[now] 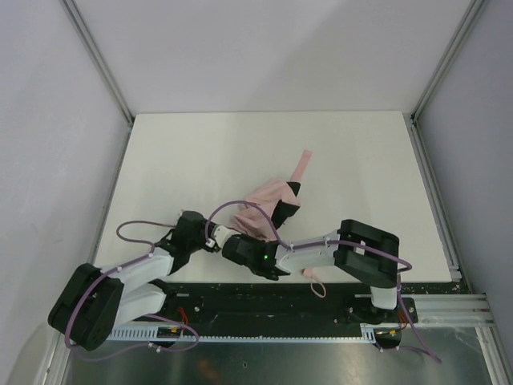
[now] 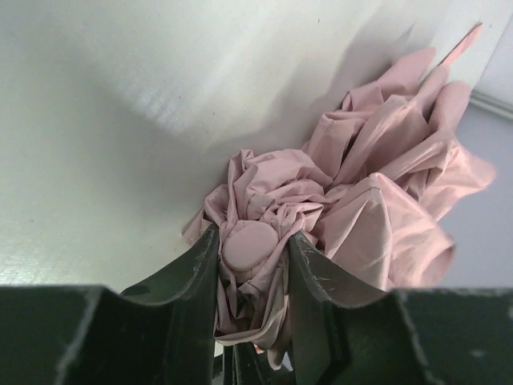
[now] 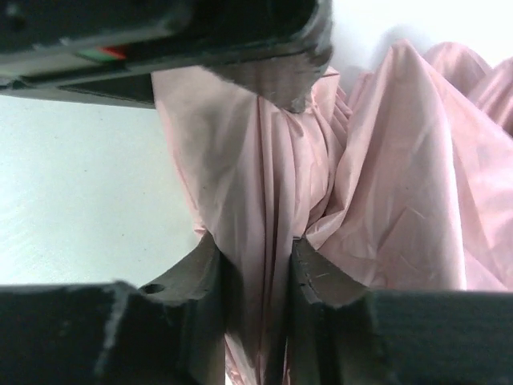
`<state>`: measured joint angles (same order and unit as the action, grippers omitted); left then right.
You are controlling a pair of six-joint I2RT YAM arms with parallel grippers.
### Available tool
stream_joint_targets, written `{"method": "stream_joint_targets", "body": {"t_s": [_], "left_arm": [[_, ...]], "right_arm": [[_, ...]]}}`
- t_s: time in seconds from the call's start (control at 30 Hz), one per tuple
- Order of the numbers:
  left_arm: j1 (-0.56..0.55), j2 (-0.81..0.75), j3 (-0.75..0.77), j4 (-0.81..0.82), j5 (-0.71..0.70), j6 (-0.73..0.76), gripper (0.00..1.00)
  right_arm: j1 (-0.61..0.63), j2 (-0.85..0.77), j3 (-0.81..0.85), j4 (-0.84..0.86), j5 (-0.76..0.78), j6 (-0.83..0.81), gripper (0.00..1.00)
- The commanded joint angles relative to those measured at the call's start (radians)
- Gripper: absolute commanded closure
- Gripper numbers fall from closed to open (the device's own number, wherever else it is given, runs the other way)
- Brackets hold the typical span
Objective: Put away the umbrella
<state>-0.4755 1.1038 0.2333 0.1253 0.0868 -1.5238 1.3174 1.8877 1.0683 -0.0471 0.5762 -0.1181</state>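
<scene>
Fabric of the umbrella (image 1: 268,204) sits pinched in both tools: left tool (image 2: 252,241) clamps its pink cap (image 2: 247,250), right tool (image 3: 254,245) a fold. Gather loose pleats tight before you wrap.

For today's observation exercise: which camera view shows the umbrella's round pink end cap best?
Left wrist view: the cap sits clamped in the left claw. In the top view it is lost where the arms meet; the right wrist view shows only umbrella fabric.

Umbrella (image 1: 268,200) on table (image 1: 200,152), in left tool (image 2: 252,265), right tool (image 3: 255,261)
</scene>
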Motion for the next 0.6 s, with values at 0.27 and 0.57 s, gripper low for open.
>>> {"method": "stream_joint_targets", "body": {"t_s": [0.27, 0.57], "left_arm": [[0.096, -0.168, 0.012, -0.118, -0.069, 0.088, 0.14], [0.133, -0.336, -0.023, -0.14, -0.039, 0.169, 0.01]], "right_arm": [[-0.3, 0.061, -0.038, -0.044, -0.729, 0.039, 1.0], [-0.515, 0.195, -0.016, 0.026, -1.325, 0.306, 1.0]]}}
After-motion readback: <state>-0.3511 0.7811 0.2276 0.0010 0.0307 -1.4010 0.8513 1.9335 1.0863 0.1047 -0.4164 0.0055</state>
